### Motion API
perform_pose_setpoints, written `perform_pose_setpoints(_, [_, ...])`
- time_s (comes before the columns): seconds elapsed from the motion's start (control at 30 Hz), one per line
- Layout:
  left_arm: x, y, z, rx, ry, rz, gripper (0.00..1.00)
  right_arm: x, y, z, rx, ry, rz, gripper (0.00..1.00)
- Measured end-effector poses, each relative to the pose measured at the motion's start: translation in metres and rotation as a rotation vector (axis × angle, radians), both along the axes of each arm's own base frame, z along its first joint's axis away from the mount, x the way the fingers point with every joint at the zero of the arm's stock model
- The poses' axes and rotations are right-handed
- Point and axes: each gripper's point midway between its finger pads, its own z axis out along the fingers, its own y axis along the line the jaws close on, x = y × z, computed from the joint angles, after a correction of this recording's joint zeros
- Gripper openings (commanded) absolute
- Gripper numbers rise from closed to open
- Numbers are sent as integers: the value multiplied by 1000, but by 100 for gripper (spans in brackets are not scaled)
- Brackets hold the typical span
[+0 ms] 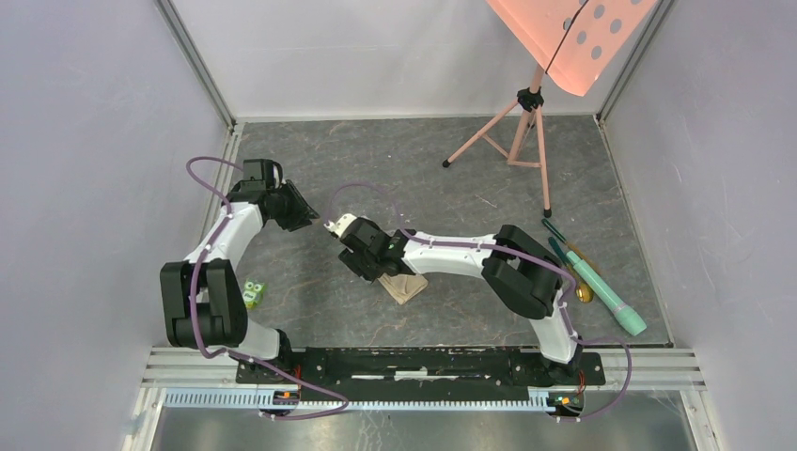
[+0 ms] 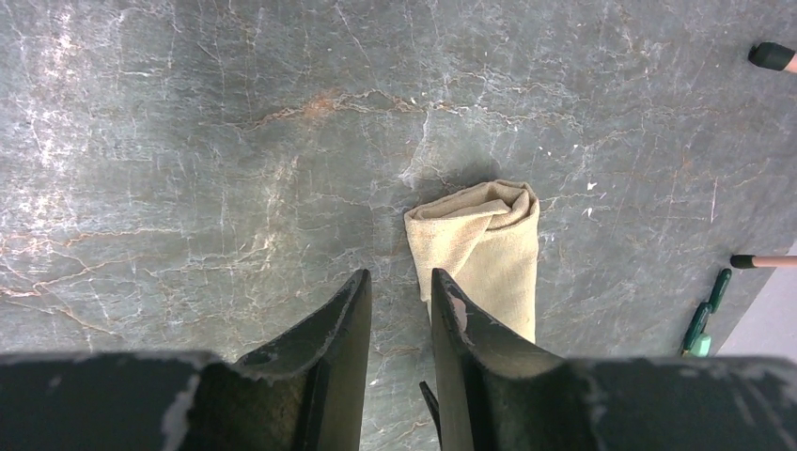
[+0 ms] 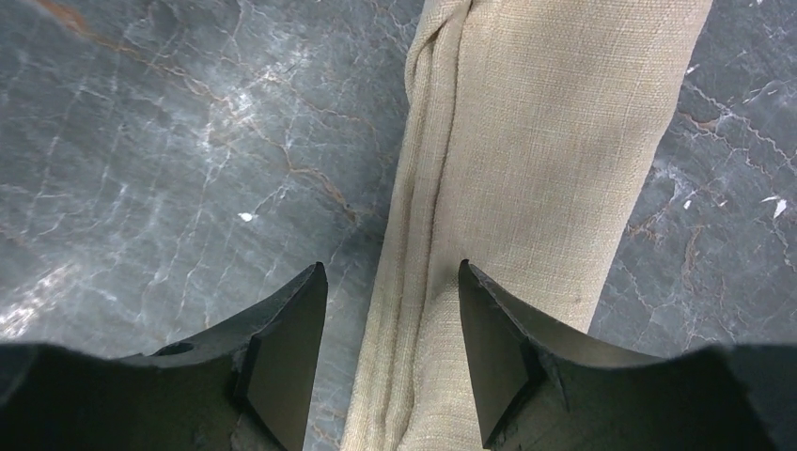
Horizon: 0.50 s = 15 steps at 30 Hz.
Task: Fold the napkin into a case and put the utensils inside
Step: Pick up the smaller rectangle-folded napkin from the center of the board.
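The napkin (image 1: 405,287) lies folded into a narrow beige case near the table's middle. It also shows in the left wrist view (image 2: 489,249) and the right wrist view (image 3: 536,141). My right gripper (image 1: 369,264) is open and low over the case. Its jaws (image 3: 393,272) straddle the layered left edge of the cloth without closing on it. My left gripper (image 1: 299,212) is open and empty, with the case just ahead and right of its fingertips (image 2: 401,277). A gold utensil (image 1: 584,293) lies at the far right beside the mint-green cylinder (image 1: 609,296), apart from the case.
A small green frog toy (image 1: 253,294) sits by the left arm. A pink tripod (image 1: 520,132) stands at the back right, and two of its feet (image 2: 773,56) show in the left wrist view. Dark green slim items (image 1: 554,232) lie near the cylinder. Grey walls enclose the table.
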Motion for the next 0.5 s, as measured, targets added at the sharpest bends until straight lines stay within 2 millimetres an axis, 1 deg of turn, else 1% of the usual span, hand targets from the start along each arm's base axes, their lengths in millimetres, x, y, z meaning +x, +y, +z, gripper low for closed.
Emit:
perform_pose_setpoints(0.17, [0, 0, 4, 1, -14, 0, 37, 3, -2, -10, -60, -33, -10, 55])
perform_pose_setpoints(0.27, [0, 0, 8, 1, -24, 0, 37, 6, 1, -11, -90, -65, -15, 45])
perform_pose_setpoints(0.33, [0, 0, 8, 2, -27, 0, 37, 9, 5, -10, -109, -98, -19, 29])
perform_pose_setpoints(0.37, [0, 0, 8, 2, -27, 1, 37, 9, 6, -10, -120, -116, -22, 20])
perform_pose_setpoints(0.43, [0, 1, 9, 2, -27, 2, 37, 10, 5, -11, -145, -150, -28, 5])
perform_pose_setpoints(0.47, [0, 1, 9, 3, -28, 3, 37, 10, 4, -11, -155, -164, -32, 1])
perform_pose_setpoints(0.5, [0, 1, 10, 4, -30, 3, 37, 10, 4, -11, -163, -178, -37, 1])
